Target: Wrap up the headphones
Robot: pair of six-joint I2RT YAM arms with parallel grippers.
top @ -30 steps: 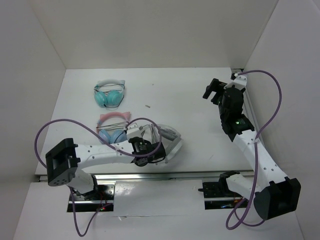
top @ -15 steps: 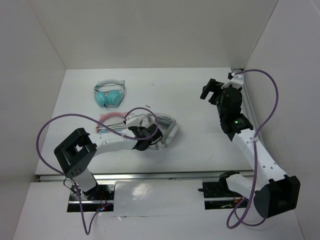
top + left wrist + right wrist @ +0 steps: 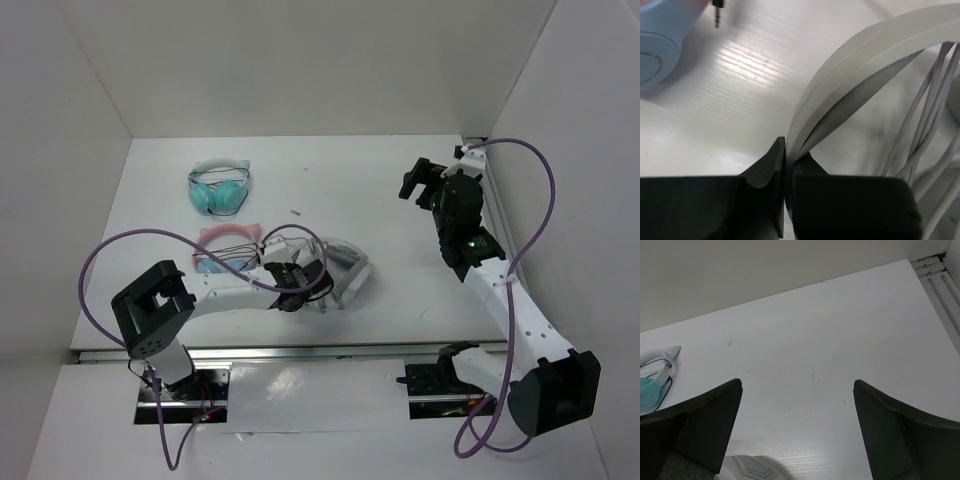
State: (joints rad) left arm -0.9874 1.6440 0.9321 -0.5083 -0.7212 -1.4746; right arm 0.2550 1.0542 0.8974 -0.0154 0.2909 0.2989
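Note:
The light grey-white headphones (image 3: 345,268) lie near the table's front middle, their thin grey cable (image 3: 925,115) looped in several strands inside the headband. My left gripper (image 3: 300,288) is shut on the wide headband (image 3: 850,75), pinching its edge between both fingers (image 3: 788,162). An ear cup (image 3: 747,469) shows at the bottom of the right wrist view. My right gripper (image 3: 425,180) is open and empty, held high over the table's right rear, far from the headphones (image 3: 797,385).
The pink-banded pair with blue ear cups (image 3: 225,250) lies just left of the grey pair; its blue cup (image 3: 660,40) and a jack plug (image 3: 717,15) show in the left wrist view. The teal pair (image 3: 220,188) lies at the back left. A small scrap (image 3: 296,212) lies mid-table.
My left gripper has shifted a little forward and right with the headband in it, dragging the grey headphones the same way. The right arm has hardly moved.

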